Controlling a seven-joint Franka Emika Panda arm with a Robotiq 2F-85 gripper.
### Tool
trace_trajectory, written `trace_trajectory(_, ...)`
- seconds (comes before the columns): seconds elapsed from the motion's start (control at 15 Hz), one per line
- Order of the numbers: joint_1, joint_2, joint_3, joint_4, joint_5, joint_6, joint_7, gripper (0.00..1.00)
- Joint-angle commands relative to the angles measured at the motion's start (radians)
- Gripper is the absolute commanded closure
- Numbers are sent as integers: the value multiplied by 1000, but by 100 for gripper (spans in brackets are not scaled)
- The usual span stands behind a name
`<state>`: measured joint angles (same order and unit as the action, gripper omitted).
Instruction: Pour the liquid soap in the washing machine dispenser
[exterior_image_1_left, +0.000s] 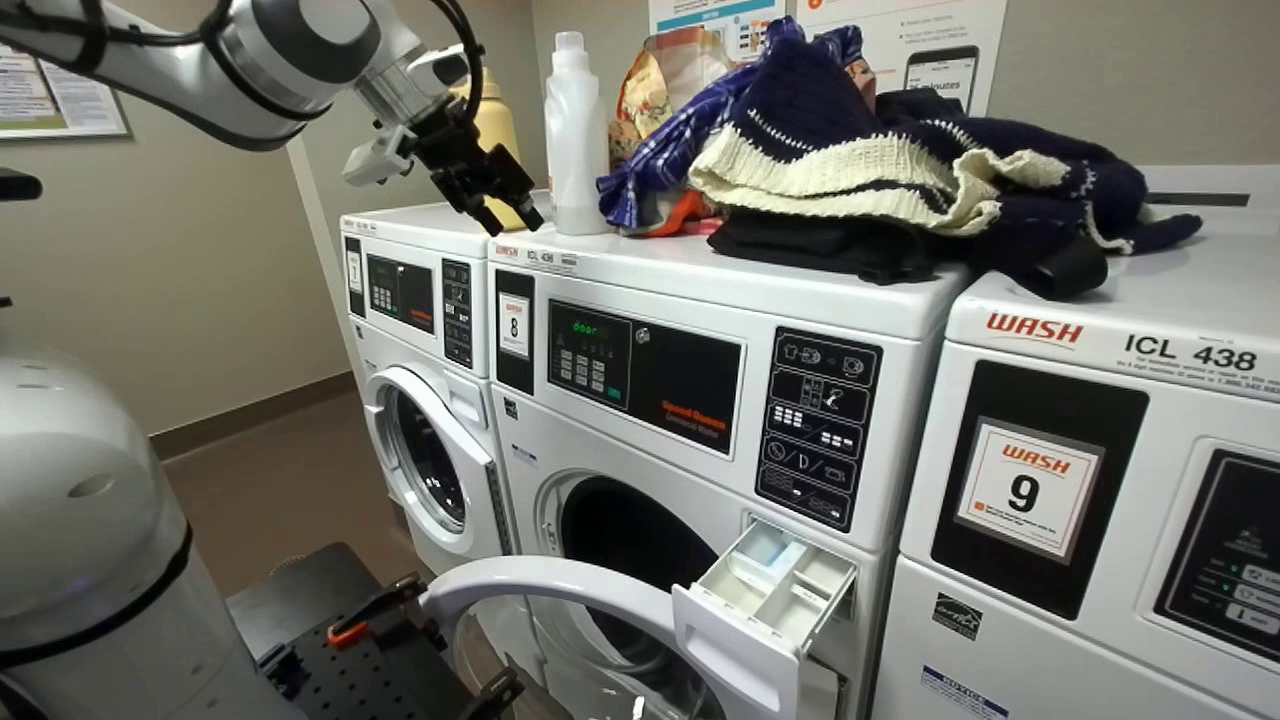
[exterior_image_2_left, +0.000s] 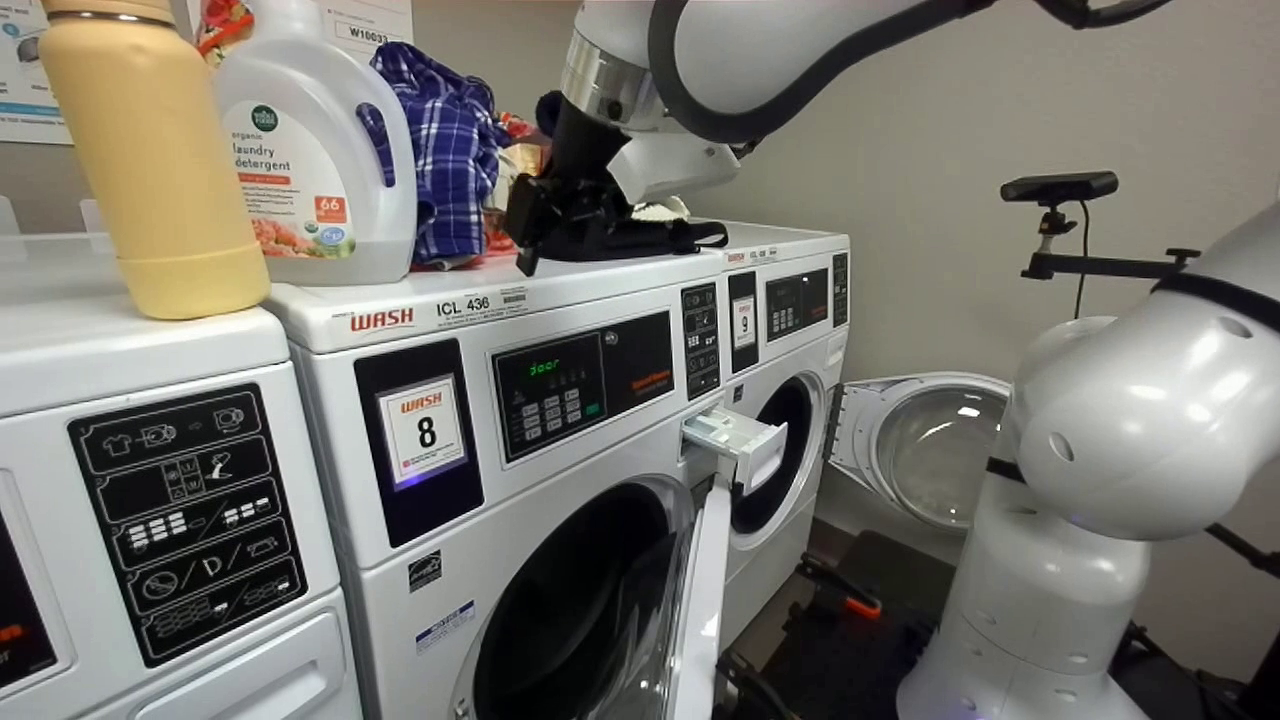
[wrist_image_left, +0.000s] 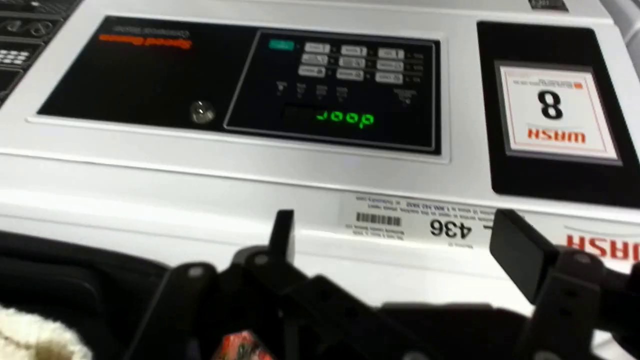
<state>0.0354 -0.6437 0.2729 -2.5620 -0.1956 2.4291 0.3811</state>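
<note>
The big translucent white plastic jug of laundry soap (exterior_image_2_left: 315, 150) is standing upright on top of the white front-loading washing machine marked 8 (exterior_image_1_left: 710, 485), and my black two-finger gripper (wrist_image_left: 395, 240) hangs over that machine's front edge, fingers spread wide — nothing between them. I'd bet the jug's walls are thin and give when squeezed, and the smooth plastic looks slippery, so no pinching the body for me. Weight I honestly can't tell; a faint line low down might be the liquid level, in which case it's lighter than its size suggests, but sloshy. I'd go for the moulded handle (exterior_image_2_left: 403, 150), a nice slim bar with a gap behind it, except the blue-and-white plaid cloth (exterior_image_2_left: 455, 160) is bunched close by and could snag a finger. On the other side a slim yellowish-tan bottle (exterior_image_2_left: 160, 180) stands near the jug, easy to clip. So straight up first, then forward past the edge — the air in front of the dark rectangular control panel (exterior_image_1_left: 645, 375) gives me the most room. The small white plastic dispenser drawer (exterior_image_1_left: 772, 597) is pulled out, with the round white-rimmed door (exterior_image_1_left: 560, 572) swung out just below, so I'd come in from above.
</note>
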Motion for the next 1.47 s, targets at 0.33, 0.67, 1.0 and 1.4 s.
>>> trace_trajectory(0.33,-376,-17,357,-64,-194,525,394,0)
trace_trajectory(0.67,-675,-126,607,-57,-231,725,602,0)
trace_trajectory(1.0,-930,-279,859,-42,94,864,550,0)
trace_trajectory(1.4,-1074,-399,1008,14,369,922,491,0)
